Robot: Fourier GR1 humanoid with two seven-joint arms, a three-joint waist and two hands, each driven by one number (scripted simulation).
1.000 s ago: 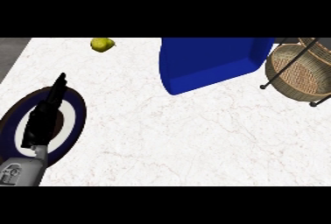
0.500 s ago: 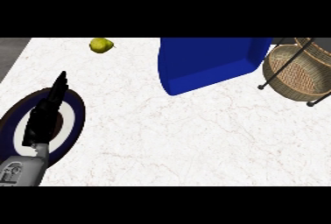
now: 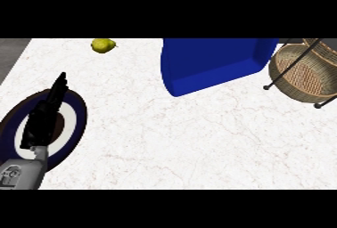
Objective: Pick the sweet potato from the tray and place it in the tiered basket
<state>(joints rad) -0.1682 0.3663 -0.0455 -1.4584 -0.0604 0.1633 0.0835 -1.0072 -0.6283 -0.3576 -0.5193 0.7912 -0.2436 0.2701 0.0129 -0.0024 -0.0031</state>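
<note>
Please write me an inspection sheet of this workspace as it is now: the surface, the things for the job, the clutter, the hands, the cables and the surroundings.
Surface: white marbled counter.
Job's things: blue tray at top centre, no sweet potato visible in it; wicker tiered basket at the right edge, beside the tray.
Clutter: yellow-green fruit at top left; round plate with dark blue rim at left.
Hands: left hand over the plate, fingers straight; right hand not in view.
Cables: nothing seen.
Surroundings: grey strip beyond the counter's left edge.
</note>
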